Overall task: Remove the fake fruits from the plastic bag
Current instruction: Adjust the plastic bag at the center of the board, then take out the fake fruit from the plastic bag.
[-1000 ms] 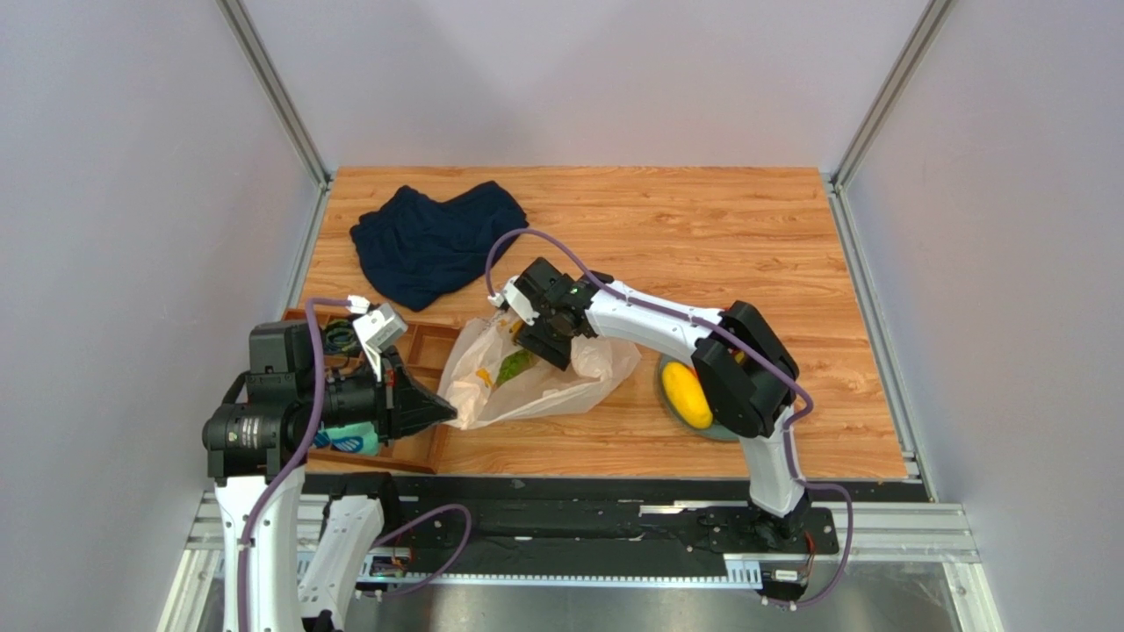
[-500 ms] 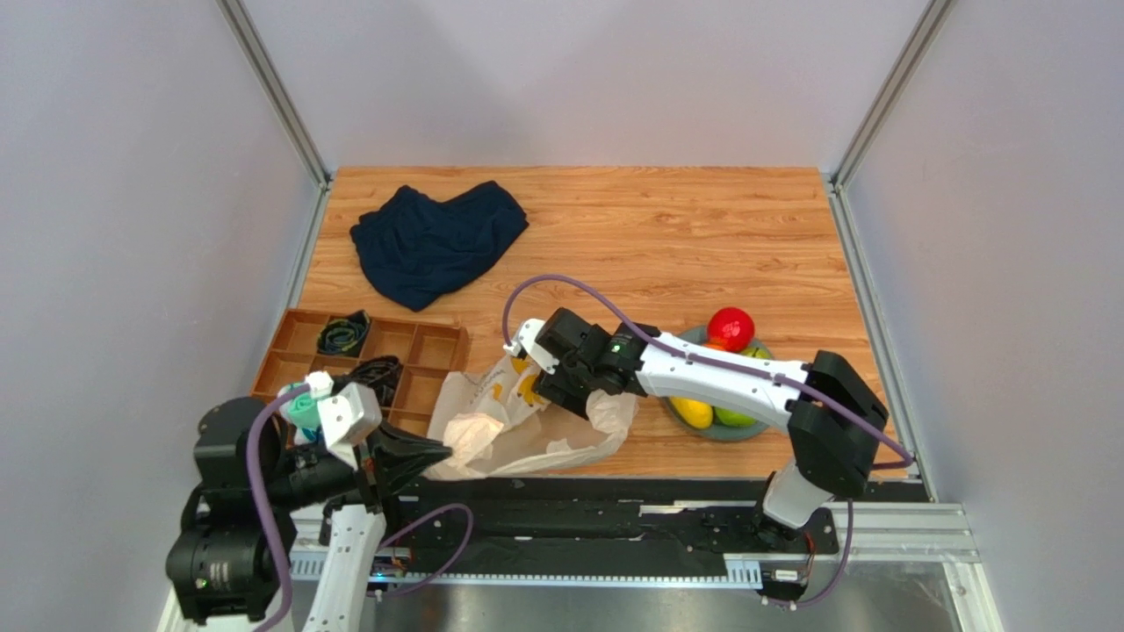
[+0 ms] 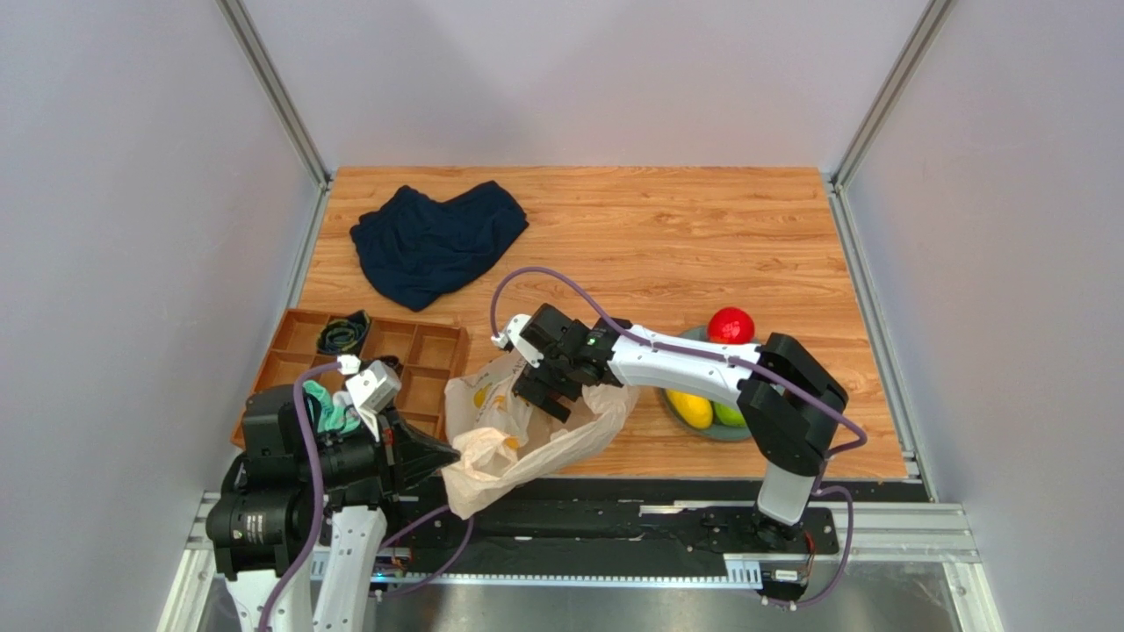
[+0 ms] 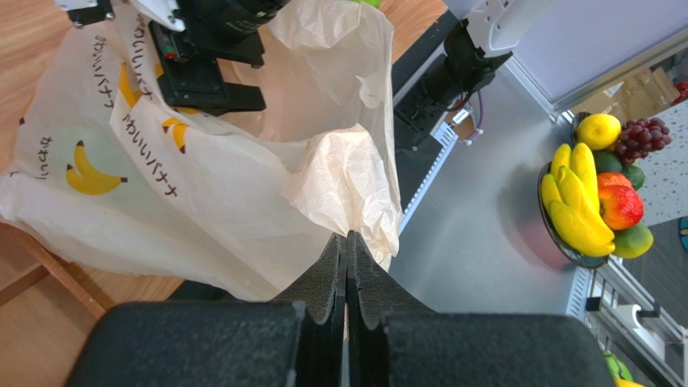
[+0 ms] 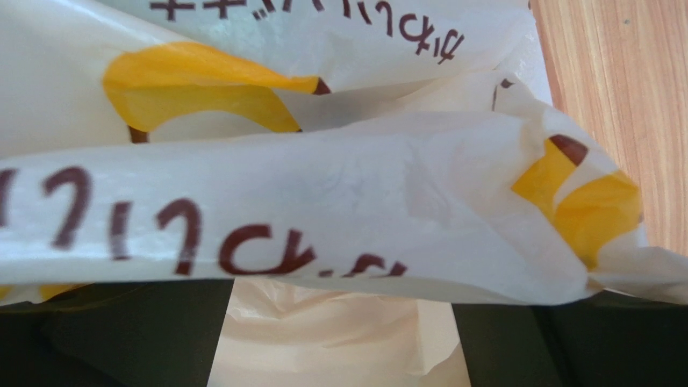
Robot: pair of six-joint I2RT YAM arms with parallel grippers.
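The cream plastic bag point(image 3: 534, 441) with yellow banana prints lies at the near middle of the table. My left gripper point(image 3: 433, 461) is shut on the bag's near edge, and the pinched film shows in the left wrist view point(image 4: 347, 235). My right gripper point(image 3: 541, 391) is open with its fingers spread inside the bag's mouth. In the right wrist view point(image 5: 343, 326) bag film point(image 5: 339, 193) drapes over the fingers. A red apple point(image 3: 730, 325), a yellow fruit point(image 3: 689, 408) and a green fruit point(image 3: 728, 416) sit in a bowl point(image 3: 686, 340). No fruit shows inside the bag.
A brown wooden compartment tray point(image 3: 422, 349) stands left of the bag, with teal socks point(image 3: 330, 415) by my left arm. A dark navy cloth point(image 3: 436, 240) lies at the back left. The left wrist view shows another fruit bowl point(image 4: 589, 193) beyond the table's front rail.
My left gripper has pulled the bag's edge toward the near side. My right arm has drawn back toward the near side, with its gripper still in the bag's mouth.
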